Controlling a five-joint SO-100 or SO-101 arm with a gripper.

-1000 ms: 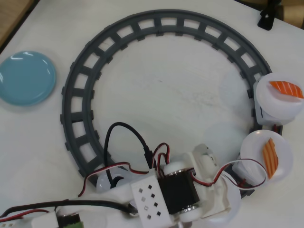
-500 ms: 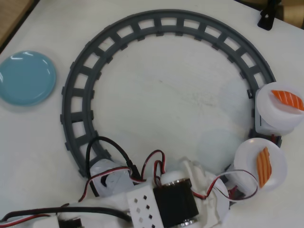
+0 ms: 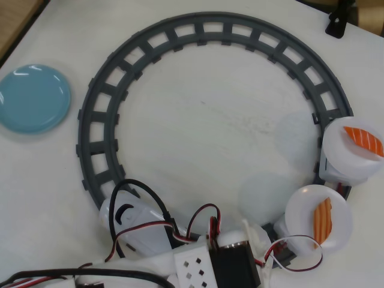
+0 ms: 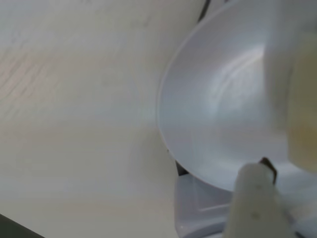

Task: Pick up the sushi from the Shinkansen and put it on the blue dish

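A: Where's the sushi (image 4: 303, 129)?

B: Wrist view, far right edge. Pale cream block, blurred, sitting on a round white plate (image 4: 218, 114). Can't find it in the overhead view; the arm (image 3: 198, 264) covers that stretch of track.

A: And relative to the claw?

B: One pale fingertip (image 4: 255, 183) pokes up from the bottom edge w/ a dark tip, just left of and below the block, in front of the plate rim. Looks close, but too blurry to say touching or apart. Other finger isn't visible, so can't tell how wide the claw is or whether it has hold of anything.

A: Rest of the Shinkansen (image 3: 129, 219)?

B: Overhead: white rounded nose at lower left on the grey ring track (image 3: 204, 27), partly under red/black wires. Two more plate cars on the right: one w/ a striped orange-and-pale piece (image 3: 323, 219) at lower right, one w/ a white-striped orange piece (image 3: 363, 139) above it.

A: Blue dish (image 3: 33, 99)?

B: Left edge of the overhead view, on the white worktop (image 3: 204, 120), outside the track, well apart from the arm. Nothing on it.
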